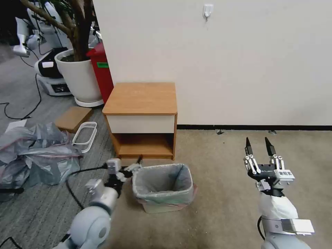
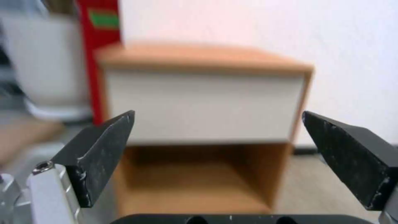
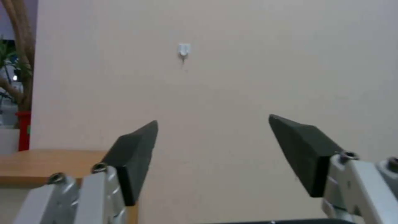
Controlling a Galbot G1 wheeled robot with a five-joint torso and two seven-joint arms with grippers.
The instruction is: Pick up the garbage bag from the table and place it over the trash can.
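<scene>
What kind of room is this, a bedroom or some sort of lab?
Probably a robot lab or office corner staged as a room: a lone nightstand against a bare wall, other robot machines and loose cables by a potted tree, and a heap of spare bags on carpet.

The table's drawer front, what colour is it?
White, under a light-brown wooden top; the table shows best in the head view.

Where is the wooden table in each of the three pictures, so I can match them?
Head view: the table stands at the centre against the wall, behind the lined trash can.
Left wrist view: the table is straight ahead, seen between the open left claw fingers.
Right wrist view: a corner of its top lies behind one finger of the open right claw.
Shared landmark: the red bin beside the table.
</scene>
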